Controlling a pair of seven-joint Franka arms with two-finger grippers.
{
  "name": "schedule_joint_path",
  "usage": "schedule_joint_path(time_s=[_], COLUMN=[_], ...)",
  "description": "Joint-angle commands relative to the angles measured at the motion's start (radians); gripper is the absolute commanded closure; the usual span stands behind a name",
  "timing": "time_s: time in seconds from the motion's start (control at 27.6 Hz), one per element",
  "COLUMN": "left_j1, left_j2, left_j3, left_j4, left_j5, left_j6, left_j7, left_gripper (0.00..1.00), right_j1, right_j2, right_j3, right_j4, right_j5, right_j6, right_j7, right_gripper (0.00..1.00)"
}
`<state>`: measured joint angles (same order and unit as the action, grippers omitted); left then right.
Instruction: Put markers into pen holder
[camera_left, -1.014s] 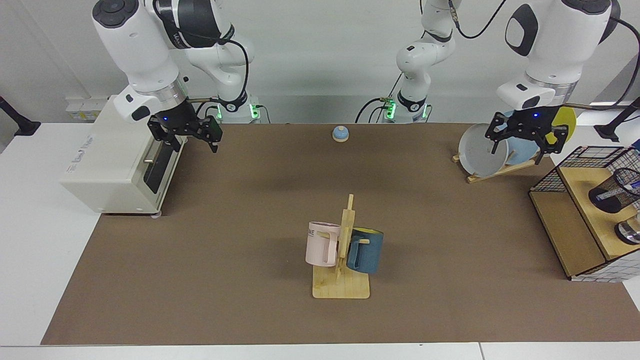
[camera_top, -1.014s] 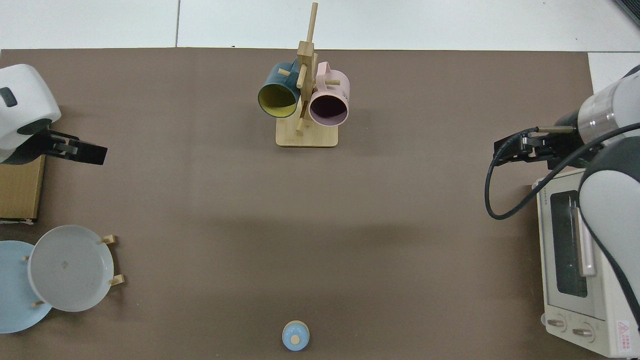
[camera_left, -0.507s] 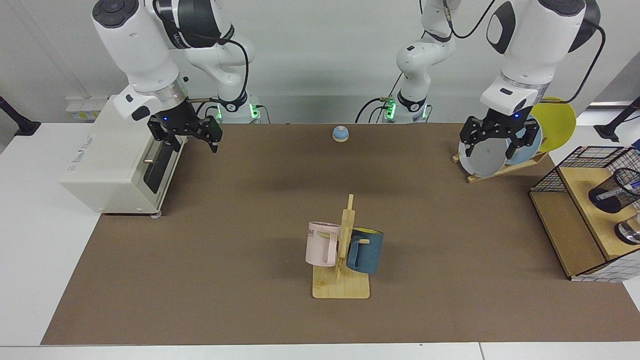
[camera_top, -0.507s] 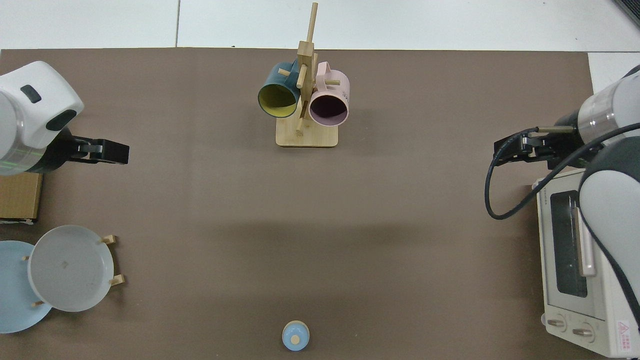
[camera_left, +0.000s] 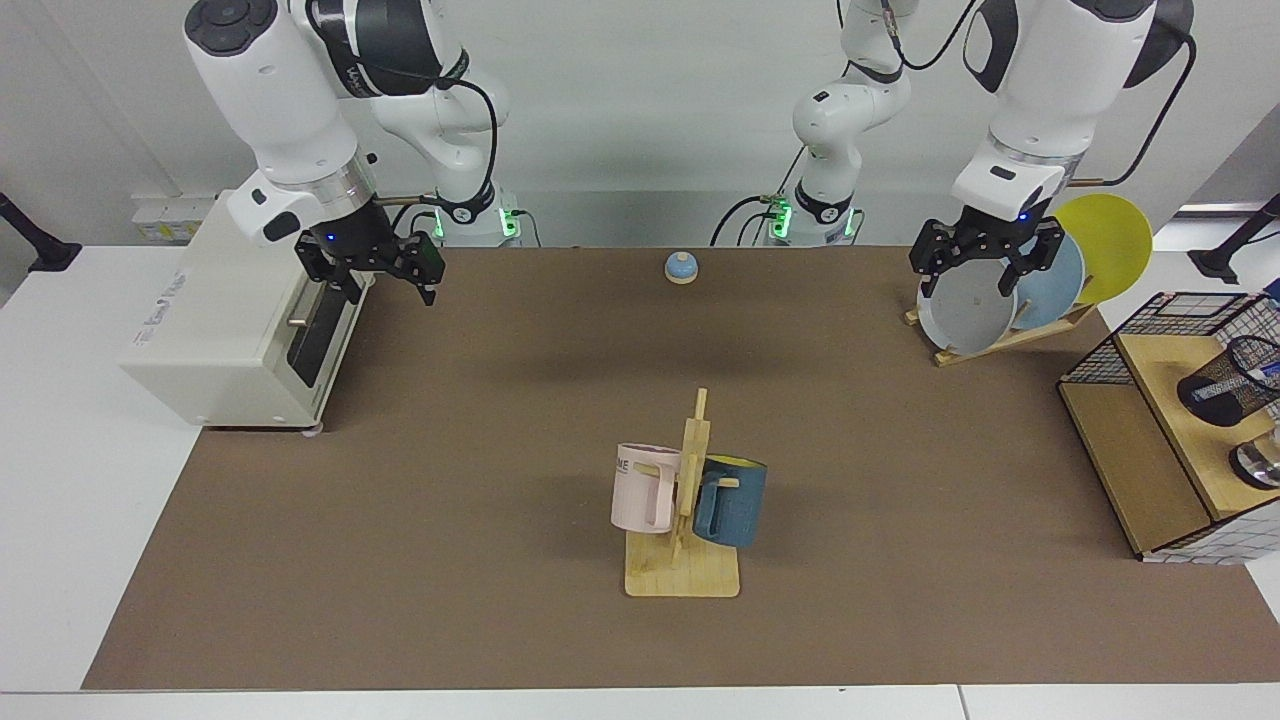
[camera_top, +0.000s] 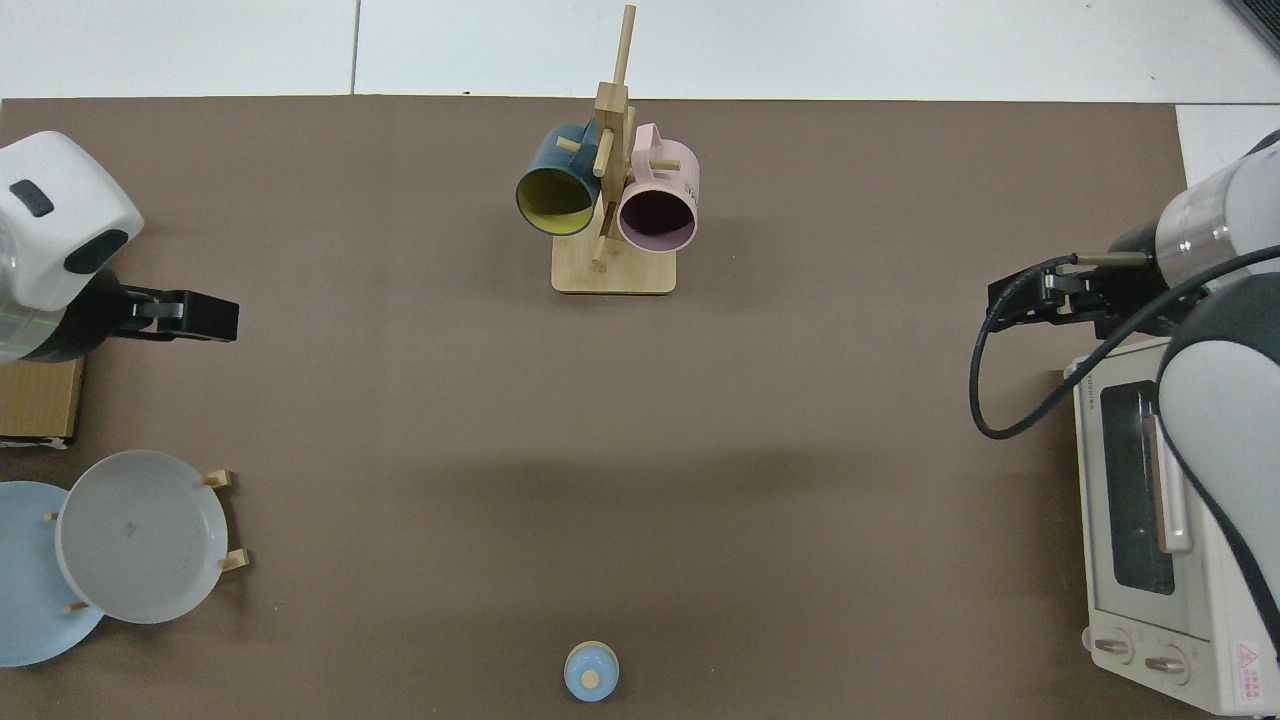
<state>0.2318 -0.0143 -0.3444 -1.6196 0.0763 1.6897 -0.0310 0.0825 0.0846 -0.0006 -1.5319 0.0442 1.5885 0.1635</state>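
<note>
Marker (camera_left: 1268, 371) poking from the black wire-mesh pen holder (camera_left: 1228, 382) on the wooden shelf (camera_left: 1170, 400) inside the grid basket (camera_left: 1180, 305) — looks delivered. Left gripper (camera_left: 985, 273), spread and empty, moved slightly toward the table centre since a second ago, now above the glossy plates (camera_left: 965, 312). Right gripper (camera_left: 383, 275) waiting by the boxy toaster oven (camera_left: 225, 320), fingers open.

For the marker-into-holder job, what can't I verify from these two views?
- Pen holder: seen only at the facing view's edge; the top view cuts it off entirely.
- Marker: only a hint of white and blue shows inside the mesh, too small to confirm how it sits.
- Left hand: empty above the plate rack; in the top view its own arm hides the fingers.
- Right hand: waits by the toaster oven; finger gap unclear in both views.
</note>
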Motion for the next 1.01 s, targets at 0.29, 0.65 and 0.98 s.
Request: schedule_joint_path(time_s=[0.29, 0.65, 0.98], left_j1=[-0.204, -0.255, -0.253], left_j2=[-0.012, -0.016, -0.036], left_j3=[0.194, 0.275, 0.283], left_j4=[0.004, 0.003, 0.000], left_j5=[-0.033, -0.110, -0.109], left_j6=[-0.031, -0.044, -0.035], left_j7=[-0.006, -0.015, 0.011], left_gripper=[0.00, 0.00, 0.00], right_j1=[-0.021, -0.021, -0.021], right_j2=[-0.016, -0.016, -0.016], right_j3=[0.014, 0.014, 0.014], right_j4=[-0.016, -0.016, -0.016], right_j5=[0.003, 0.003, 0.003], right_j6=[0.001, 0.001, 0.001], right_j7=[-0.019, -0.019, -0.019], right_gripper=[0.00, 0.00, 0.00])
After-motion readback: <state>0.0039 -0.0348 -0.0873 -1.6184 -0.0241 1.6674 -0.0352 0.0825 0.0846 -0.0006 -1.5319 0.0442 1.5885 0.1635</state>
